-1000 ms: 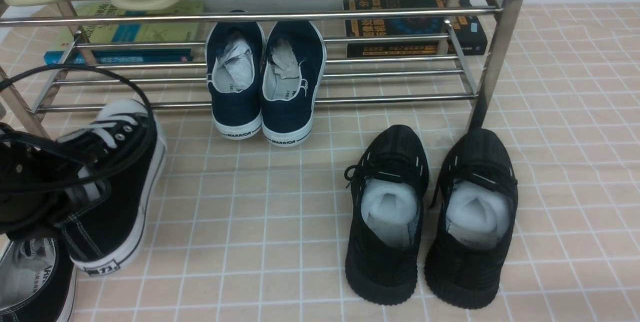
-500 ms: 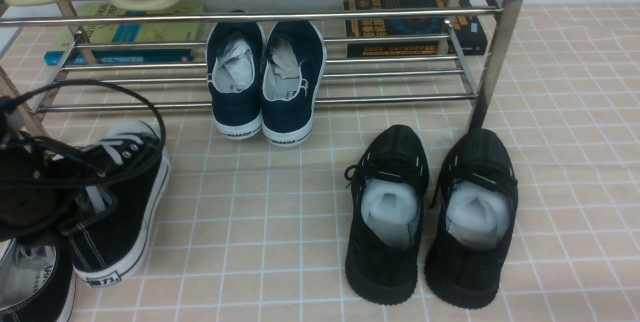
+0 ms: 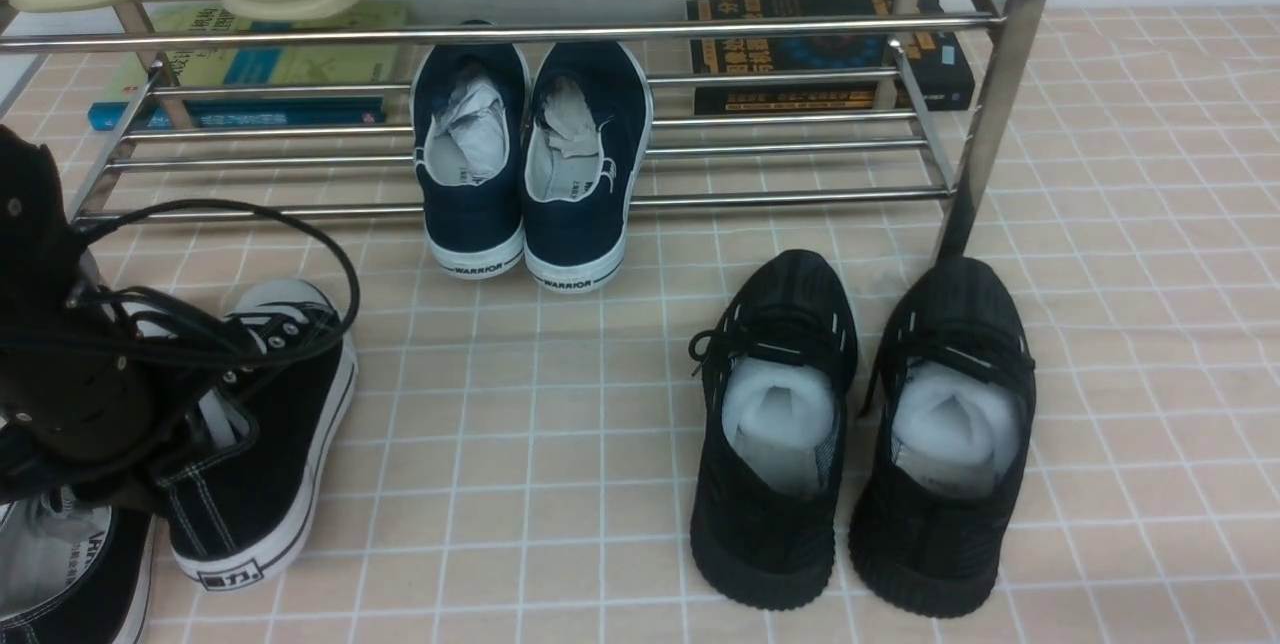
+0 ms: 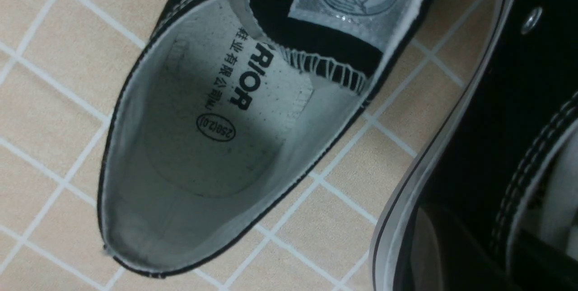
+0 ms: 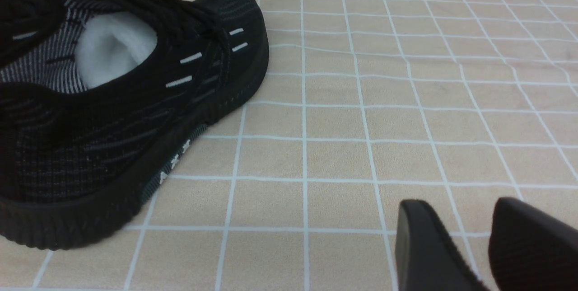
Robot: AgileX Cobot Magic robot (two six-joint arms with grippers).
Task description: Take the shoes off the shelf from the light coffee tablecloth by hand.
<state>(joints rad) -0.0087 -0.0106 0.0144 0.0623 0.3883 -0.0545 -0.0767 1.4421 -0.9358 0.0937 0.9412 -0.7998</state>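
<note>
Toppling onto its mate [image 3: 60, 564] threatens the canvas sneaker [image 3: 270, 444] if the left pincer [image 3: 130, 444] clenching it lets go tilted; right pincer [image 5: 460, 212] gapes.

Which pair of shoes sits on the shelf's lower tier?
The navy pair marked WARRIOR. The black knit pair and the white-soled canvas pair are off the shelf, in front of it.

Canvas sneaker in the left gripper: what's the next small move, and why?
Probably ease it down and level it. The held sneaker is clear of the shelf and sits tilted in the left gripper, beside its mate, which already lies on the tablecloth. Setting the sole flat first should let the jaws open without it toppling.
</note>
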